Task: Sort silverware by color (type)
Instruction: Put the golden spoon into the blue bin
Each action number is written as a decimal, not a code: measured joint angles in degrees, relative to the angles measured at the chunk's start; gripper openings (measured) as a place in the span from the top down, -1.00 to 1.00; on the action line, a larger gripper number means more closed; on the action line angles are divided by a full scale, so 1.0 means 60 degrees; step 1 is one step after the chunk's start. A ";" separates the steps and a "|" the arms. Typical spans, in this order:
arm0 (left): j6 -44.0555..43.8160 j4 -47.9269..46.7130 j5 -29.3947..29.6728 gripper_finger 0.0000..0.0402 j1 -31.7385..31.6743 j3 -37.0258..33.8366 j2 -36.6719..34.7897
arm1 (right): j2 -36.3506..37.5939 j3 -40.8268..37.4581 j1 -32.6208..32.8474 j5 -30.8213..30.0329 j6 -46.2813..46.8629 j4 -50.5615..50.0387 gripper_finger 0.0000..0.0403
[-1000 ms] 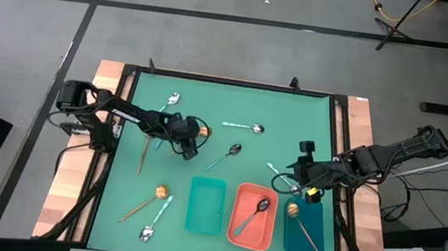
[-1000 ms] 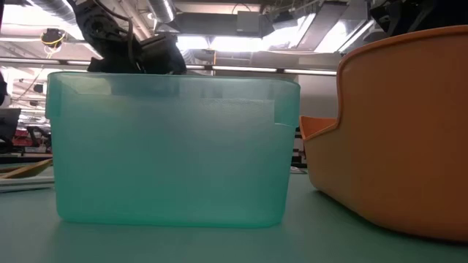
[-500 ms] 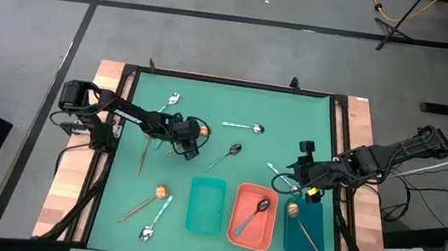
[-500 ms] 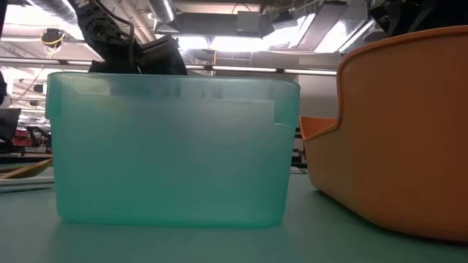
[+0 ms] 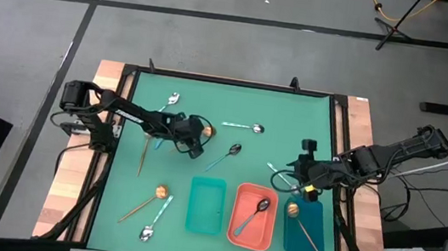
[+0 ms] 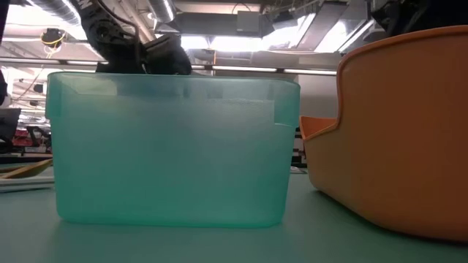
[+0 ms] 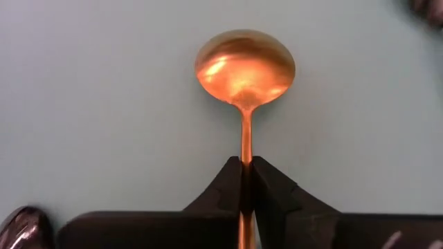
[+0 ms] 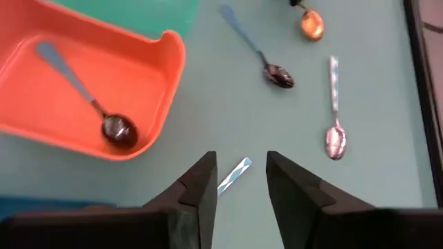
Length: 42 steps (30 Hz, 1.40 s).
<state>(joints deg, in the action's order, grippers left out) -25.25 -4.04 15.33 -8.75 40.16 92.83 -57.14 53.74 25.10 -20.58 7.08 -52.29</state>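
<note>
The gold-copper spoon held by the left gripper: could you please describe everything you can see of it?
The gold-copper spoon has a shiny rounded bowl, hollow side up, and a thin stem of the same colour. It lies on the green table, left of centre. The left gripper is shut on the stem just behind the bowl. A dark-bowled spoon lies apart from it.

- Some lettering is showing up in the high view: 'SAMS' on the box at the bottom right, and small white letters on the left arm.
</note>
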 joint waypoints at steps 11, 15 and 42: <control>0.0060 0.0085 0.0011 0.92 0.0004 0.1890 -0.0160 | 0.0000 0.0004 0.0000 -0.1227 0.0801 0.0816 0.42; 0.0243 0.0198 0.0008 0.92 0.0011 0.2712 -0.0145 | 0.0000 0.0004 0.0000 -0.1249 0.0804 0.1388 0.42; 0.5462 0.6614 -0.1053 0.92 0.2448 0.3748 -0.0160 | -0.0011 0.0004 0.0000 -0.1692 -0.1629 0.7203 0.42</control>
<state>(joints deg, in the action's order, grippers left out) 7.53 35.64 9.02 5.94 62.65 91.88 -57.21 53.76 25.10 -30.73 -2.70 -9.07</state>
